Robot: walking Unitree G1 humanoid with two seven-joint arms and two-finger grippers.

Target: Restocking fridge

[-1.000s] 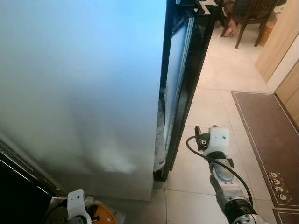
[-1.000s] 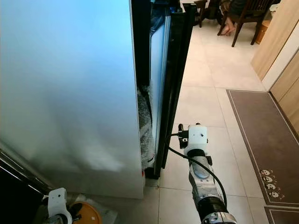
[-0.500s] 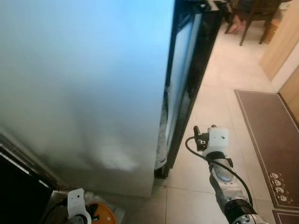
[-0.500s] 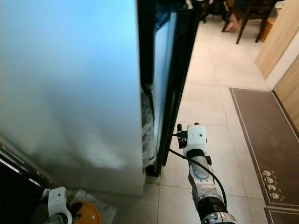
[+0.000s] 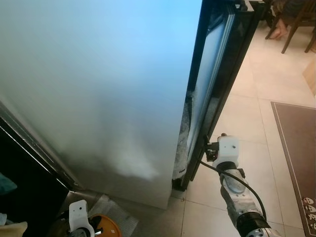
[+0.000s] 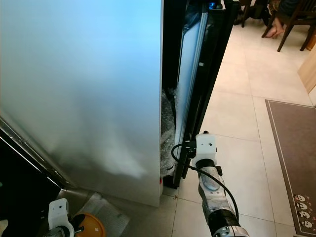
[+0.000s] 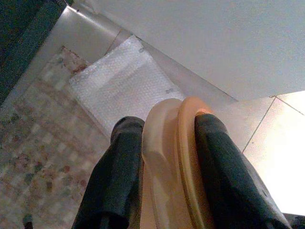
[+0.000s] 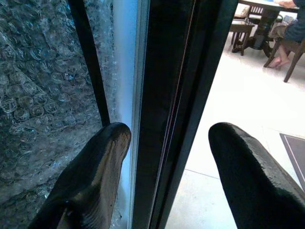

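Straddling the fridge door (image 8: 167, 109), the right gripper (image 8: 164, 157) has its fingers spread wide, one finger (image 8: 90, 176) on the inner side by the bubble wrap (image 8: 43, 90), the other (image 8: 252, 176) on the outer side w/ tiled floor (image 6: 237, 118) behind. Door's long axis runs vertical; it stands ajar, edge-on, next to the pale fridge side panel (image 5: 98, 84).

Left gripper (image 7: 167, 157) hangs low near the floor, pinching an orange-lidded tub (image 7: 171, 162) edge-on betw. both fingers, rim pointing away from the wrist. Bubble-wrap sheet (image 7: 119, 86) lies on the floor below. A seated person's feet (image 6: 274, 24) & chair at far right; brown mat (image 6: 294, 148) on the tiles.
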